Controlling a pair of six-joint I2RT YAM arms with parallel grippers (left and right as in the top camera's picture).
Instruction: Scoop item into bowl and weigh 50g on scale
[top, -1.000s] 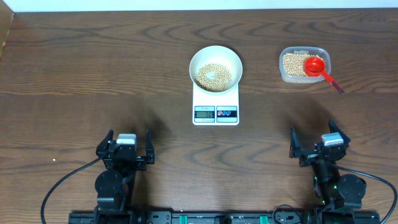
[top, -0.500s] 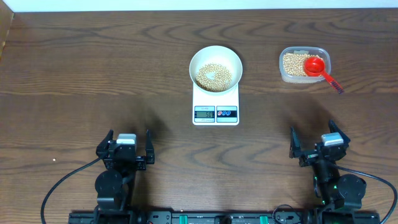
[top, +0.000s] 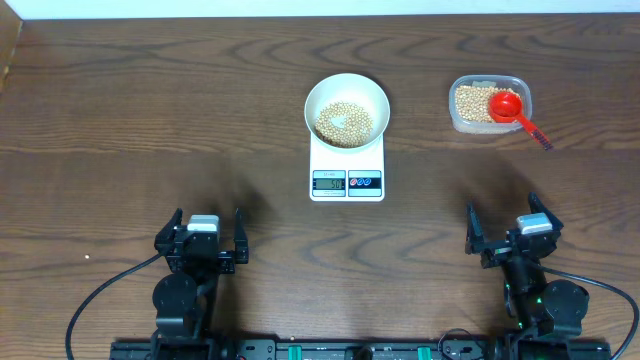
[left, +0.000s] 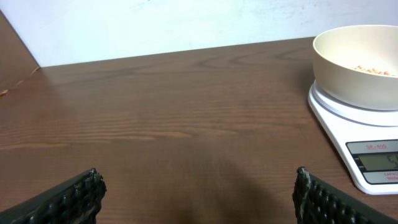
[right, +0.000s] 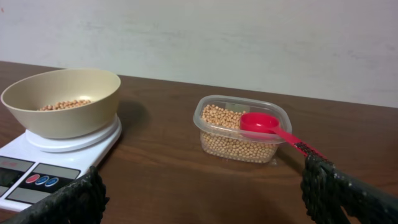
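Overhead: white bowl (top: 346, 108) sits on the round platform of the scale (top: 347, 170), mid-tabletop (top: 150, 120). A shallow layer of tan beans (top: 344, 122) covers the bowl's bottom. The scale's grey display faces the arms, with the red and blue buttons just beside it on the right. Digits are too small to read.

Well to the right of the scale stands a clear plastic tub (top: 488, 104), partly filled with the same beans. A red scoop (top: 507, 104) lies in it, cup on the beans, handle sticking out over the tub's right near corner. Scoop is untouched by either arm.

Left fingers (left: 68, 199): spread wide apart, nothing between them, well above bare tabletop at the near left edge, far from the scale. The left wrist view catches the bowl and scale at its right margin.

Right fingers (right: 62, 202): likewise spread wide, holding nothing, at the near right edge. The right wrist view shows the tub and scoop ahead, between the two fingers, and the bowl on the scale off to the left.
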